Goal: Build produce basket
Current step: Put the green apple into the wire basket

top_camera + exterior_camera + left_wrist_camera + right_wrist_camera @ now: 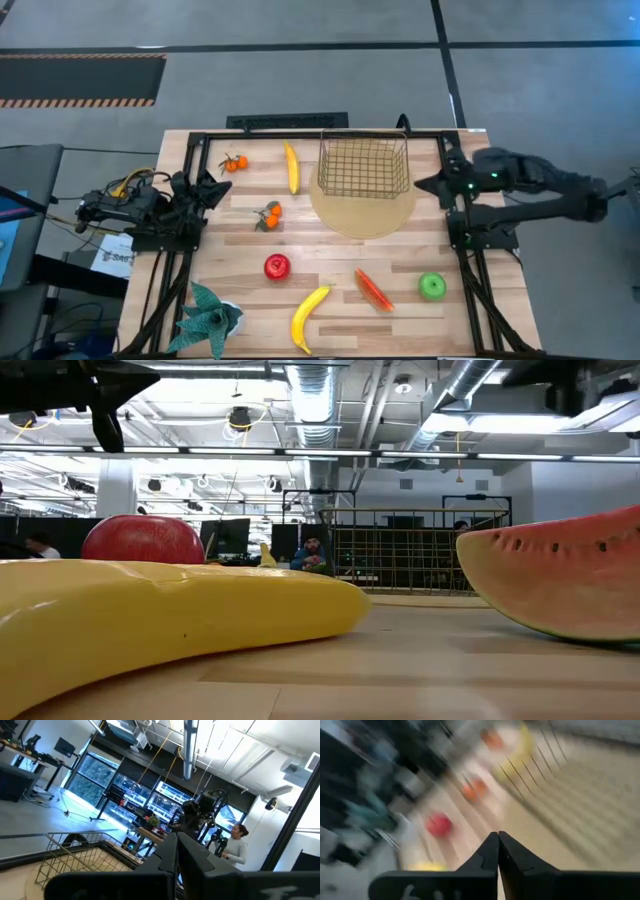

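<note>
The gold wire basket [364,166] stands empty on a round tan mat [362,210] at the far middle of the table. The produce lies loose on the wood: one banana [291,167] left of the basket, another [308,318] at the near edge, two orange clusters [234,162] [270,214], a red apple [277,266], a green apple [432,287] and a red watermelon slice [372,289]. My left gripper [176,850] is shut and holds nothing, at the table's left edge [218,190]. My right gripper [498,842] is shut and holds nothing, raised by the basket's right side [420,184].
A teal spiky plant [210,318] in a white pot stands at the near left corner. A black frame [300,135] rims the table. In the low view the near banana [170,615] and the watermelon slice [560,585] fill the foreground. People show in the room beyond.
</note>
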Robot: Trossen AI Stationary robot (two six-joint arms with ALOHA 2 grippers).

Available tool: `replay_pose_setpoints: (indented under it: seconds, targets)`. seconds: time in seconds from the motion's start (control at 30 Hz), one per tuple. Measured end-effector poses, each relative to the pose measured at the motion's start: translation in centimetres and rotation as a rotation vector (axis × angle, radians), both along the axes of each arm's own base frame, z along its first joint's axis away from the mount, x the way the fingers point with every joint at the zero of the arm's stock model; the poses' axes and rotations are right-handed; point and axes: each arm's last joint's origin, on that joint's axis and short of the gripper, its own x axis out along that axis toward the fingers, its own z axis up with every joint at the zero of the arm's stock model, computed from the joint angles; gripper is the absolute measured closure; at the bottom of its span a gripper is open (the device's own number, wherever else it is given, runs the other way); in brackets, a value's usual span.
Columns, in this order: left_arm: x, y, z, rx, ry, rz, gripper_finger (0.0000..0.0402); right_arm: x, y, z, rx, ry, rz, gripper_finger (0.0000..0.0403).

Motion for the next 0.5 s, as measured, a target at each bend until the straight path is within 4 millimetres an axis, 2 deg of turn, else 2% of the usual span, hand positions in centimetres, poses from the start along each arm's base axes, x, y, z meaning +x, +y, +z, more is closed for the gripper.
replay_pose_setpoints:
  seconds: [0.13,0.27,0.37,0.5]
  targets:
    - [0.0,0.1,0.0,0.003,0.002,0.024,0.0401,0.7,0.4,1.6,0.133,0.355,-0.037,0.0347]
    - [0.0,0.1,0.0,0.002,0.003,0.029,0.0401,2.2,1.3,2.2,0.292,0.643,-0.052,0.0332]
    - [0.0,0.1,0.0,0.003,0.004,0.029,0.0401,4.2,2.5,1.8,0.397,0.757,-0.041,0.0326]
    - [0.0,0.1,0.0,0.003,0.004,0.027,0.0401,5.7,4.8,0.8,0.467,0.851,-0.083,0.0321]
